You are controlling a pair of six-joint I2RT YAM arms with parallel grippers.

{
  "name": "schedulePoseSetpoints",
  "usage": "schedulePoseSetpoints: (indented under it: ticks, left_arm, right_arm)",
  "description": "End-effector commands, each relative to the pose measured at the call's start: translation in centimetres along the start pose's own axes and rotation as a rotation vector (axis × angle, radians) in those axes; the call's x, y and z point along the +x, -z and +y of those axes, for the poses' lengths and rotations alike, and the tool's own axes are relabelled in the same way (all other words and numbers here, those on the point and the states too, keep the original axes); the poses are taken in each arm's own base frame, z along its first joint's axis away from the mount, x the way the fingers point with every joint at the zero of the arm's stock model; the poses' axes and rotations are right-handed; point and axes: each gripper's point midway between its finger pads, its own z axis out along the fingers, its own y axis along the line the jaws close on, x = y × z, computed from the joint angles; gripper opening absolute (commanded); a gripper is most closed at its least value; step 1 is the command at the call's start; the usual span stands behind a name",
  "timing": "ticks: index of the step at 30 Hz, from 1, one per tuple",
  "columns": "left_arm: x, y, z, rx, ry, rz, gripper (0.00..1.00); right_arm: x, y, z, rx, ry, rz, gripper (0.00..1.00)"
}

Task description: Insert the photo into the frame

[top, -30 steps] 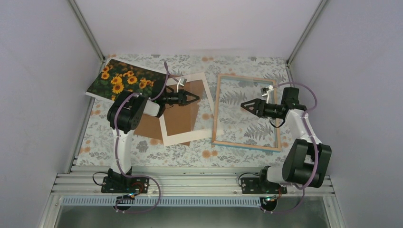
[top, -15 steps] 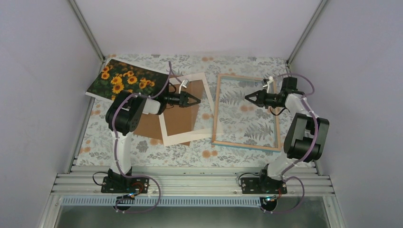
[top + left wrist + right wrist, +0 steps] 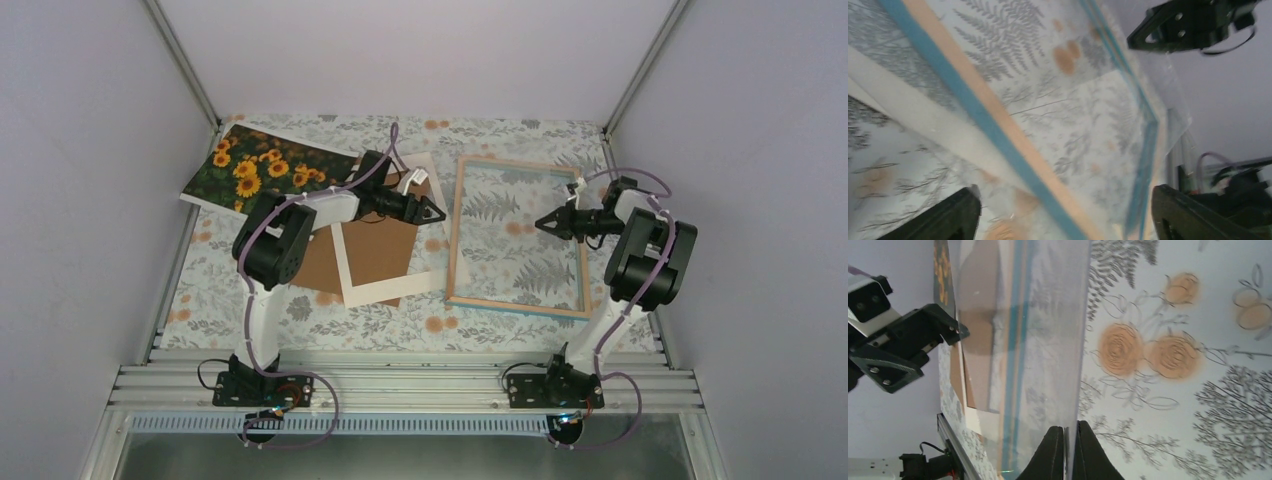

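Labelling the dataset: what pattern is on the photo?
Orange-yellow sunflowers on dark green foliage; the photo shows best in the top external view.

My left arm (image 3: 268,262) and right arm (image 3: 640,262) are white tubes with bulky black joint housings. Each stands on a black base plate (image 3: 240,385) near the bottom edge of the overhead view, where thin red and black wires show. A lilac cable (image 3: 318,392) loops along each arm. My left pincer (image 3: 432,212) and right pincer (image 3: 545,225) are black and pointed, each with a small white block (image 3: 868,297) at the wrist. Up close my fingers (image 3: 955,217) are matt black, and small screw heads dot the pincer plates.
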Motion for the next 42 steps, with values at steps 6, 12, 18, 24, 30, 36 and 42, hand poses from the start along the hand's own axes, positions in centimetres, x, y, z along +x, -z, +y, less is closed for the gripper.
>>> schedulePoseSetpoints:
  ticks: [6, 12, 18, 24, 30, 36, 42]
  left_arm:
    - [0.3, 1.6, 1.8, -0.176, -0.093, 0.027, 1.00]
    - [0.6, 2.3, 2.0, -0.211, -0.111, 0.029, 1.00]
    - [0.6, 2.2, 2.2, -0.215, -0.114, 0.037, 1.00]
    - [0.7, 1.9, 2.5, -0.203, -0.094, 0.044, 1.00]
    - [0.7, 1.9, 2.5, -0.200, -0.087, 0.044, 1.00]
    - [0.7, 2.0, 2.7, -0.201, -0.082, 0.042, 1.00]
    - [0.8, 2.1, 2.8, -0.201, -0.076, 0.039, 1.00]
  right_arm:
    - [0.6, 0.5, -3.6, 0.073, -0.014, -0.016, 0.04]
    - [0.4, 1.5, -5.6, 0.102, -0.054, -0.058, 0.04]
    - [0.9, 2.0, -7.0, 0.118, -0.087, -0.053, 0.04]
    - [1.4, 2.3, -7.2, 0.152, -0.070, -0.018, 0.04]
    - [1.3, 3.3, -7.7, 0.206, -0.059, -0.014, 0.04]
    - [1.4, 3.9, -8.3, 0.231, -0.083, -0.015, 0.04]
    - [1.5, 4.1, -8.7, 0.240, -0.094, -0.013, 0.04]
